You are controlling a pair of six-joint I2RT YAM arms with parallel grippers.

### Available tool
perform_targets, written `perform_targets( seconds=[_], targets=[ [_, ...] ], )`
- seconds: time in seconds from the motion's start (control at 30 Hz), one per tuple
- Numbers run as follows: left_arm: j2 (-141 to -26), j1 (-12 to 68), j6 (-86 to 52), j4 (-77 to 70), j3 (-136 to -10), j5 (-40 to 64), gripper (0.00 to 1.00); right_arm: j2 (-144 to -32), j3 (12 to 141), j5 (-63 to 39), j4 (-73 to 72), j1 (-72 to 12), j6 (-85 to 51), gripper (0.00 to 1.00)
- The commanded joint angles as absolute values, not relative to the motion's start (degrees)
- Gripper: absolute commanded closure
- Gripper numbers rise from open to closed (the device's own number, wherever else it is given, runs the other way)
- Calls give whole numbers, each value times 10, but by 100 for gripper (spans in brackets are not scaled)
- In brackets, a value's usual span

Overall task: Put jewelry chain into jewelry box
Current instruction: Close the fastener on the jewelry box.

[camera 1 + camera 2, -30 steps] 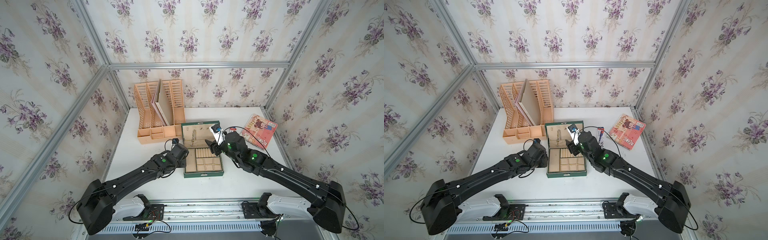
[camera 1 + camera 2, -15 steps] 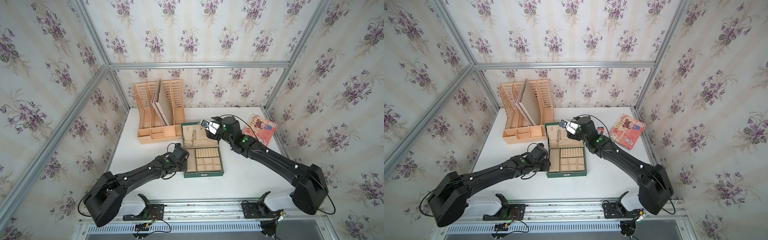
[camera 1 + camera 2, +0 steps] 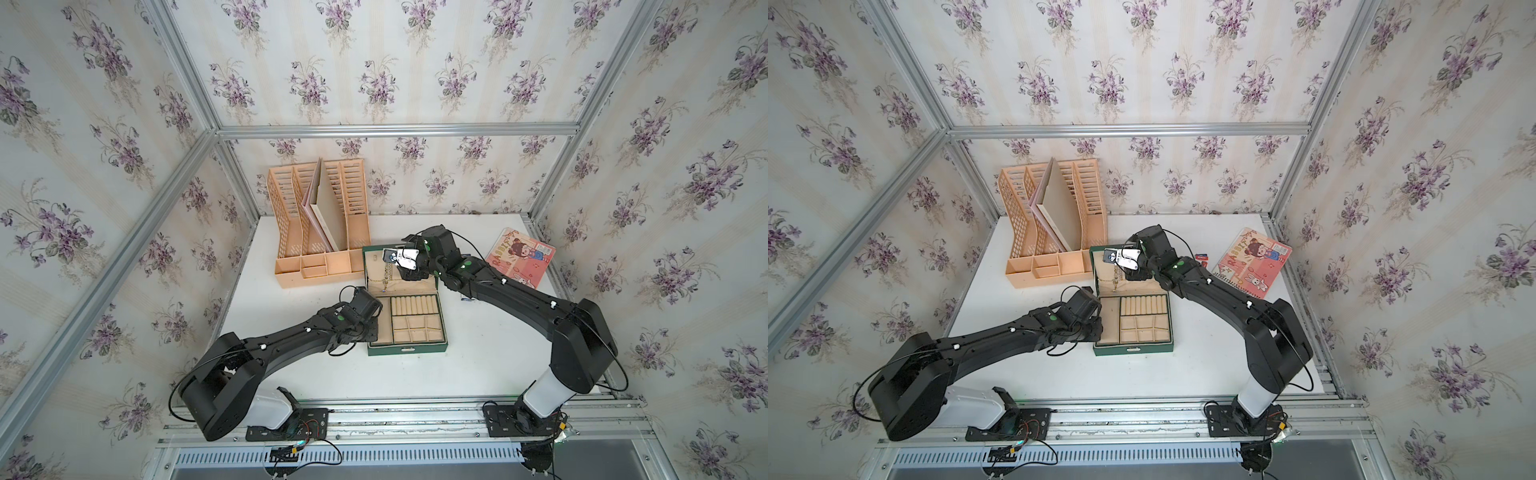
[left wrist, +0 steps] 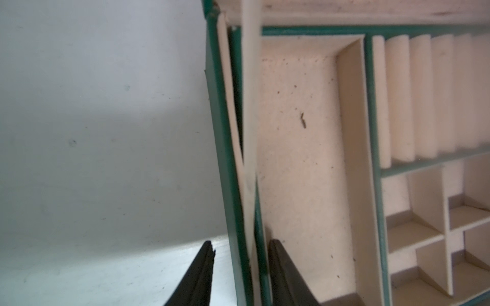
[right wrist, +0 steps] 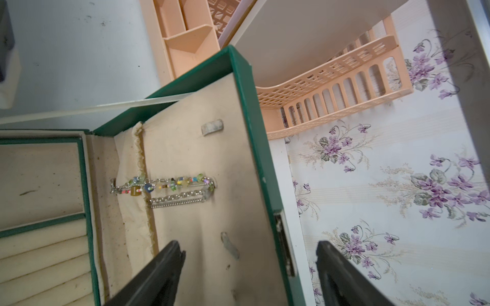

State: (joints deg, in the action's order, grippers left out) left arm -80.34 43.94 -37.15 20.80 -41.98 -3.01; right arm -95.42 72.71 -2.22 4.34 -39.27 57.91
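Swinging away from above the ring rolls (image 3: 415, 305) of the jewelry box (image 3: 407, 348), the right arm (image 3: 519, 299) now reaches to the free edge of the box's raised lid (image 3: 376, 270). The left arm (image 3: 291, 336) has come down by the box's left wall and drawn only slightly toward its front.

The box sits open on the table (image 3: 478, 365), lid upright. In the left wrist view the left gripper (image 4: 240, 246) stands astride the left wall. One finger is over the table outside the box, with a gap to the wall. The other is inside the long compartment (image 4: 299, 159), close against the wall. As far as that view shows, the jaws are parted and not clamped.

In the right wrist view the right gripper (image 5: 249, 251) is spread wide and empty. One finger is in front of the lid's lining and the other is beyond the lid's free edge.

The jewelry chain (image 5: 172, 190) is inside the box. It is looped over the middle hook of the lid, and its links and coloured charms lie flat against the lining. Its loose end lies across the gathered pocket (image 5: 138, 159). In a top view it shows as a thin strand down the lid (image 3: 387, 274).

The placing looks done. What seems left is for both arms to draw clear, and perhaps to close the lid.
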Motion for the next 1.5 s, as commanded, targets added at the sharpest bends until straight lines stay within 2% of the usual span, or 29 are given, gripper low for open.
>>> perform_targets(
  seconds=[0.0, 0.17, 0.77, 0.97, 1.23, 1.47],
  targets=[
    [-806, 438, -366, 229, -422, -49, 69, -964, 737, -31, 32, -394, 596, 16],
    [-806, 438, -364, 232, -422, -50, 77, -989, 768, -41, 49, -393, 600, 16],
    [-824, 438, -359, 243, -423, -54, 86, -1017, 796, -35, 72, -394, 626, 22],
    [-824, 438, -362, 243, -421, -54, 88, -1019, 793, -28, 63, -393, 631, 27],
    [-824, 438, -362, 243, -419, -50, 91, -1021, 791, -26, 59, -389, 631, 39],
    [-822, 439, -360, 240, -417, -48, 94, -1022, 787, -27, 51, -389, 626, 42]
  ],
)
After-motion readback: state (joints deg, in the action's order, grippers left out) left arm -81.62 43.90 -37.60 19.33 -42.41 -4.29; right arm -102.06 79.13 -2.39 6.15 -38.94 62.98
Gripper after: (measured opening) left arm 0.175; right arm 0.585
